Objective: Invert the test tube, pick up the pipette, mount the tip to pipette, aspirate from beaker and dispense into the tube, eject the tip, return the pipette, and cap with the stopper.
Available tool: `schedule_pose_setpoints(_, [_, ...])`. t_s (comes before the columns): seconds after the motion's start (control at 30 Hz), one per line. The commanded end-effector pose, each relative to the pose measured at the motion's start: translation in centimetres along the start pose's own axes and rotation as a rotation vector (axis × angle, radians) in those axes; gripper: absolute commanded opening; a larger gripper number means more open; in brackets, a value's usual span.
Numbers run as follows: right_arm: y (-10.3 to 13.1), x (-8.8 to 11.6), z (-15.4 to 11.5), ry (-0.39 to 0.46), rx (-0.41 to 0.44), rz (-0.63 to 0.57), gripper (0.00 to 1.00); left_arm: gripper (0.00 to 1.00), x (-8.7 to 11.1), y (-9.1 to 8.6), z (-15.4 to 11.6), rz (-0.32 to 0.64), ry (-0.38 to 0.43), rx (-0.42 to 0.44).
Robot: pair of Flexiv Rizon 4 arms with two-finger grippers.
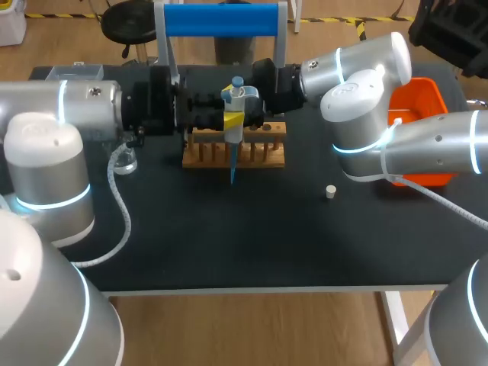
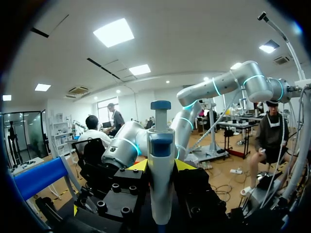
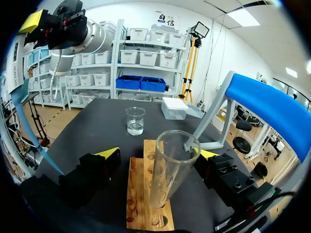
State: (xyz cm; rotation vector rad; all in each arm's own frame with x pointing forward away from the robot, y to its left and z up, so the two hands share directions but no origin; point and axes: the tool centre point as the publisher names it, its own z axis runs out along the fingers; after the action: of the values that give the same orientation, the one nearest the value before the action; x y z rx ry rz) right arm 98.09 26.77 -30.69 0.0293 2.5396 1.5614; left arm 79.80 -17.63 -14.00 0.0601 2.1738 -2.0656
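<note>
My left gripper point(image 1: 231, 109) is shut on a white pipette point(image 2: 161, 165) with a blue cap, held upright above the wooden rack point(image 1: 267, 149). Its blue tip point(image 1: 232, 171) points down in front of the rack. In the right wrist view a clear test tube point(image 3: 167, 165) stands mouth up in the rack point(image 3: 141, 204), between the wide-open fingers of my right gripper point(image 3: 159, 154); neither finger appears to touch it. Beyond the rack stands a glass beaker point(image 3: 135, 120) holding a little liquid. A small white stopper point(image 1: 330, 191) lies on the mat to the rack's right.
A stand with a blue bar point(image 1: 221, 19) rises behind the rack. An orange bin point(image 1: 418, 107) sits at the back right, partly behind my right arm. A white box point(image 3: 175, 108) lies past the beaker. The beaker point(image 1: 126, 160) stands close by my left arm's cable.
</note>
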Motion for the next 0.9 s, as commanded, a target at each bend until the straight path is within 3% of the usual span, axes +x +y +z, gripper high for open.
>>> schedule_pose_setpoints(0.03, [-0.03,-0.09,-0.06,0.004,0.000,0.000,1.00,0.00,-0.05,0.03,0.02,0.002,-0.001,0.003])
schedule_pose_setpoints(0.57, [-0.33,-0.45,-0.44,0.080,0.005,-0.034,1.00,0.00,-0.05,0.03,0.02,0.002,-0.001,0.003])
schedule_pose_setpoints(0.9, [-0.40,-0.71,-1.00,0.075,-0.004,-0.034,1.00,0.00,-0.05,0.03,0.02,0.002,-0.001,0.003])
